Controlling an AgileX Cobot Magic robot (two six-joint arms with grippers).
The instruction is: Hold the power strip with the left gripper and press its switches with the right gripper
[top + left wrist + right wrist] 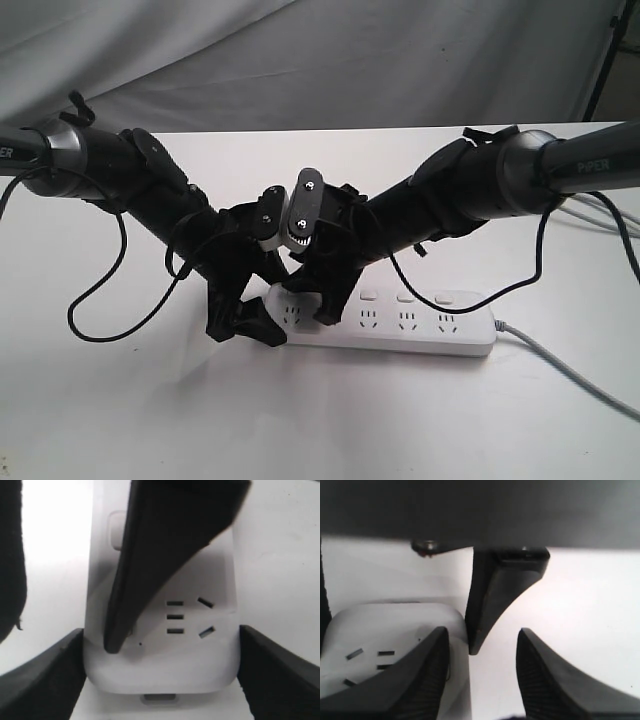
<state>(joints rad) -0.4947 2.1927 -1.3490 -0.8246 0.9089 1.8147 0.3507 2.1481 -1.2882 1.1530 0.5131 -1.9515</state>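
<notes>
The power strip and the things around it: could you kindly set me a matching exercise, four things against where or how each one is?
Column one:
1 power strip
2 left pincer
3 right pincer
4 grey cord

Column two:
a open, one finger over the strip's top face
b lying flat on the white table
c trailing from the strip's end away from both pincers
d one finger on each side of the strip's end

Pairs: 1-b, 2-d, 3-a, 4-c.
</notes>
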